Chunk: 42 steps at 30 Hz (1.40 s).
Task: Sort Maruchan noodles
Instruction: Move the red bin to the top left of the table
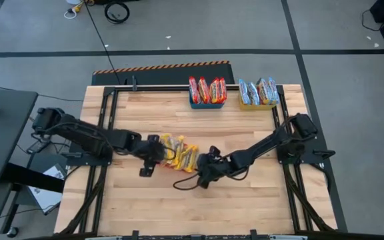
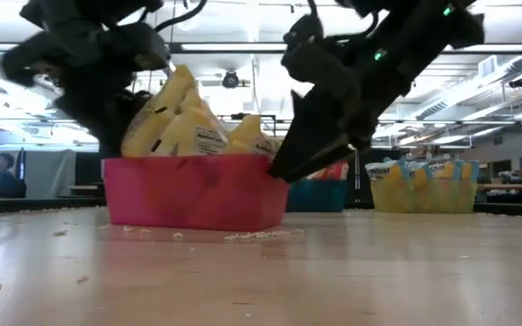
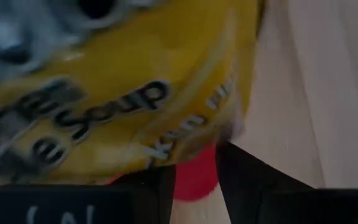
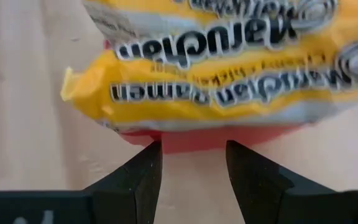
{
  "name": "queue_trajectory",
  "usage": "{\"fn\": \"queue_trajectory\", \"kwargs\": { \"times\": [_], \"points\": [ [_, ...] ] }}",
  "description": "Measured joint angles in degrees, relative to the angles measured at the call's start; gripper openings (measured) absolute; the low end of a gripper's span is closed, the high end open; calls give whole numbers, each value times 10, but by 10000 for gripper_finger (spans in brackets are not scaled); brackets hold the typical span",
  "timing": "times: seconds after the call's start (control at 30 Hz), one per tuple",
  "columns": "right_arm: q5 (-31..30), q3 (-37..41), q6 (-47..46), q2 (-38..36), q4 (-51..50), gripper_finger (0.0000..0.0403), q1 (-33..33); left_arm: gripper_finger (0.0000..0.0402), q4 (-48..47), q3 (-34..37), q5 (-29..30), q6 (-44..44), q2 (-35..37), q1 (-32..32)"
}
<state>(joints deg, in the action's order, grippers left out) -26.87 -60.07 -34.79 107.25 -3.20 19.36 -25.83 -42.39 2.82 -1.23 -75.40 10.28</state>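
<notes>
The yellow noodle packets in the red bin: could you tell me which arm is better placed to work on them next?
Probably the right. The right gripper faces the red bin squarely with open fingers below the yellow noodle packets, while the left gripper is crowded against a packet.

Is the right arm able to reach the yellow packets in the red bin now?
Probably yes. The right gripper is open, facing the red bin, and the yellow packets stick out above its rim with nothing between. The left gripper is at the bin's other side.
</notes>
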Motion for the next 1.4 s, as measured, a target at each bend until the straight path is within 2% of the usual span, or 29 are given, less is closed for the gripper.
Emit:
{"fn": "queue_trajectory", "kwargs": {
  "times": [0.13, 0.23, 0.33, 0.4, 0.57, 0.93, 1.03, 1.13, 1.23, 1.4],
  "points": [
    [1, 1, 41, -5, -21, 183, -7, 116, -93, -23, 23, -11, 0, 17],
    [10, 0, 61, -11, -38, 183, -9, 116, -200, -59, 74, -11, 0, 19],
    [20, 0, 76, -11, -38, 183, -9, 116, -252, -87, 119, -8, 1, 16],
    [27, 0, 79, -9, -26, 183, -9, 116, -239, -94, 117, 1, 2, 14],
    [27, 1, 97, -8, -12, 183, -7, 116, -152, -85, 63, 4, 5, 14],
    [29, 1, 177, -8, -2, 183, -8, 116, 75, 25, 70, 96, 4, -27],
    [29, 1, 194, -8, -8, 183, -10, 116, 56, 13, 60, 99, 4, -26],
    [25, 0, 215, -8, -36, 183, -11, 116, -51, -27, 48, 96, 12, -24],
    [25, 0, 219, -8, -92, 183, -11, 116, -138, -66, 84, 110, 14, -27],
    [25, 0, 216, -9, -115, 183, -12, 116, -121, -61, 102, 165, 19, -69]
  ]
}}
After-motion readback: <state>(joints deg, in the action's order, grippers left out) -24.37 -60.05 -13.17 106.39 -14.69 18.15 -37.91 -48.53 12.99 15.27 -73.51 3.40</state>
